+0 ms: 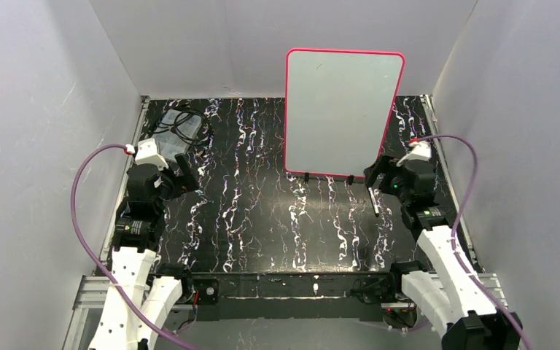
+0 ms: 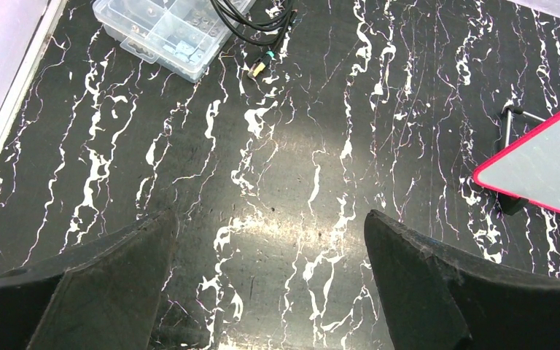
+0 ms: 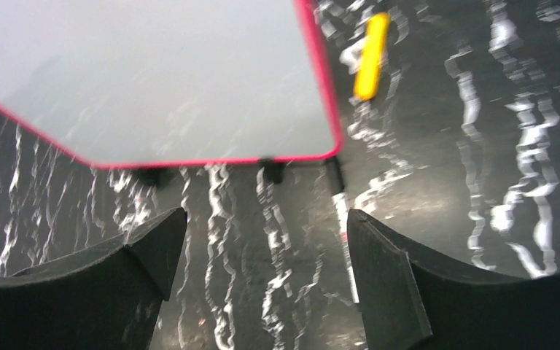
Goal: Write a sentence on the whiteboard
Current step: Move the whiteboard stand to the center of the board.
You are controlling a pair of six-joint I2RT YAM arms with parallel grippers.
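The whiteboard [image 1: 343, 109] stands upright at the back middle of the black marbled table, pink-red frame around a bare white face; no sentence shows on it. Its lower corner appears in the left wrist view [image 2: 547, 171], and its bottom edge in the right wrist view [image 3: 153, 80]. A marker [image 1: 374, 200] with a white barrel and black cap lies on the table just right of the board's feet, beside my right finger [image 3: 344, 219]. My right gripper [image 3: 266, 215] hovers open over it, holding nothing [image 1: 373, 175]. Over bare table at the left, my left gripper [image 2: 270, 219] is open and empty [image 1: 184, 175].
A clear plastic compartment box [image 1: 168, 127] with black cables [image 1: 189, 124] on it sits at the back left, also in the left wrist view [image 2: 164, 33]. A yellow object [image 3: 370, 57] lies beyond the board's right corner. Grey walls enclose the table on three sides.
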